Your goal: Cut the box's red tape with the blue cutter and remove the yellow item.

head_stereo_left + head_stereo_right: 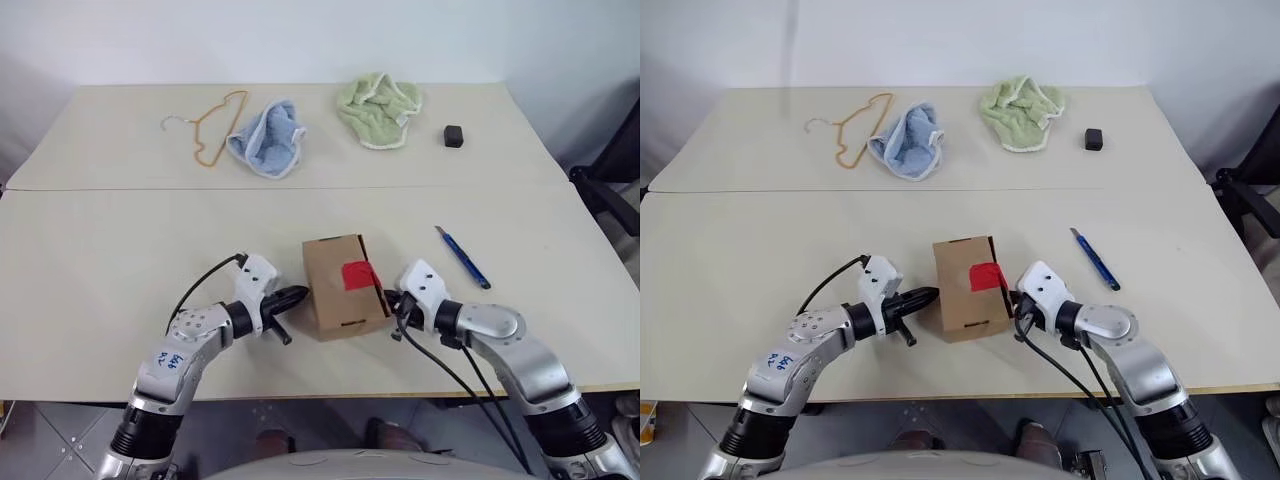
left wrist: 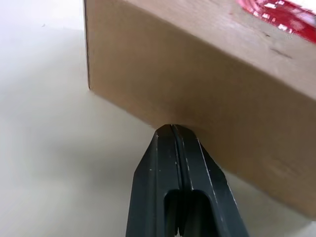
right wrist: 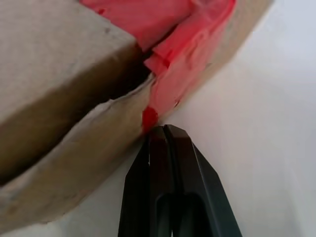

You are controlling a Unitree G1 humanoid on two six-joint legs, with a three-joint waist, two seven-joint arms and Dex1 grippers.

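Note:
The brown cardboard box (image 1: 335,290) stands near the table's front edge, with the red tape (image 1: 358,274) on its top right. My left gripper (image 1: 300,295) is shut, and its tips press the box's left wall (image 2: 197,74). On the other side, my right gripper (image 1: 385,300) is shut too, with its tips against the box's right edge just below the wrinkled tape (image 3: 182,44). There a dark gap shows under the top flap. The blue cutter (image 1: 463,257) lies alone on the table to the right of the box. The yellow item is hidden.
Along the far side of the table lie an orange-tan hanger (image 1: 215,125), a light blue cloth (image 1: 268,138), a green cloth (image 1: 380,108) and a small black cube (image 1: 454,136). A dark chair (image 1: 615,185) stands past the table's right edge.

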